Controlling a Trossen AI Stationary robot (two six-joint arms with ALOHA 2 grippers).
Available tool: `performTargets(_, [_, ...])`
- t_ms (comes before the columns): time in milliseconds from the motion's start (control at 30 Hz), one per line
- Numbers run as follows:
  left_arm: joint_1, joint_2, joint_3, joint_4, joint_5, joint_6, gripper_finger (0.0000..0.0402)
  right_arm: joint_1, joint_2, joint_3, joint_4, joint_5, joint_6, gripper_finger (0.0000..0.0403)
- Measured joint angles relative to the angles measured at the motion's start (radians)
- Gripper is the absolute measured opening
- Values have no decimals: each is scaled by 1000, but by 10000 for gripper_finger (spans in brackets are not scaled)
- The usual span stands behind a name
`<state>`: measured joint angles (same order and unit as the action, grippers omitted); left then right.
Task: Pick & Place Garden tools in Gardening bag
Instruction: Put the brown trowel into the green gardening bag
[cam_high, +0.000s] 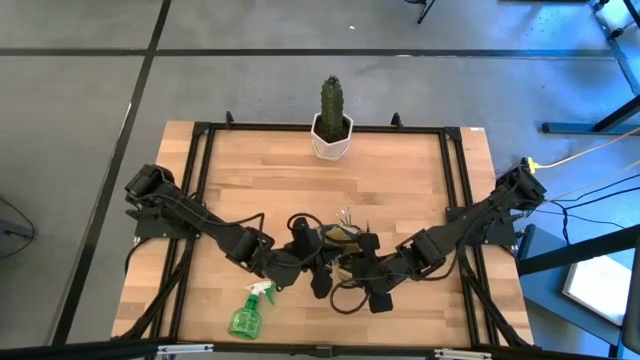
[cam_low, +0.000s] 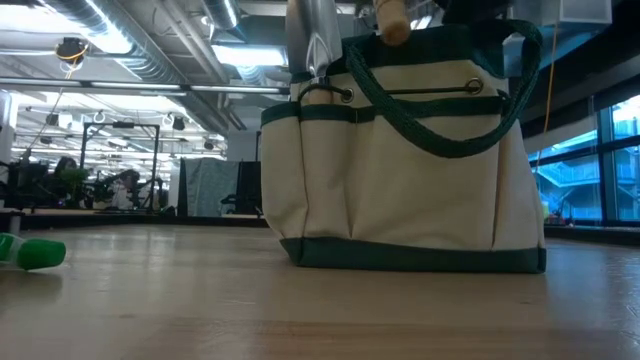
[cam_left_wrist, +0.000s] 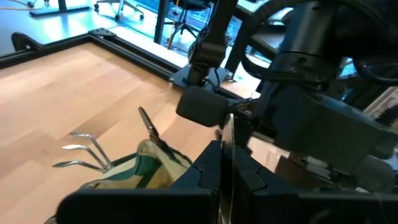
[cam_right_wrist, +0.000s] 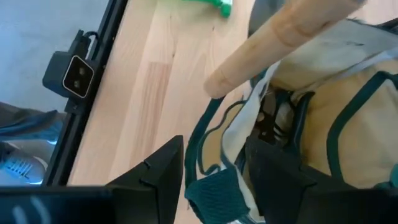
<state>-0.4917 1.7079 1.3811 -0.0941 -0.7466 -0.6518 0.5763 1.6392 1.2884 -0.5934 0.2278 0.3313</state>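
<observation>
My right gripper (cam_right_wrist: 214, 180) is part open at the gardening bag (cam_low: 400, 170) rim mid-table; my left gripper (cam_left_wrist: 225, 177) is clenched on a trowel (cam_low: 312, 40), long axis vertical, blade pointing down into the bag.

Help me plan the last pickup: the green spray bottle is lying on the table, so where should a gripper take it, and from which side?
Grip the spray bottle across its round green body, coming straight down from above. It lies on its side with the white trigger head toward the bag; the body looks like the widest, plainest part, with bare table around it.
</observation>
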Motion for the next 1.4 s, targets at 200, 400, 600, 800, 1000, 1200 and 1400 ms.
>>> performTargets(200, [0,1,0,-35,0,-19,1,1,12,0,-4,40,5,176])
performTargets(400, [1,0,0,-33,-13,-26,1,1,12,0,14,76,24,176])
performTargets(600, [8,0,0,-37,-19,-26,1,0,32,0,26,48,27,176])
performTargets(800, [23,0,0,-37,-19,-25,1,0,47,-1,27,33,30,176])
performTargets(1000, [25,4,0,-37,-34,-24,1,-19,47,-1,3,31,104,144])
performTargets(1200, [25,4,0,-37,-67,-15,1,-36,47,-1,-37,19,129,51])
performTargets(1400, [26,14,0,-11,-105,3,1,-53,47,-1,-41,-21,134,6])
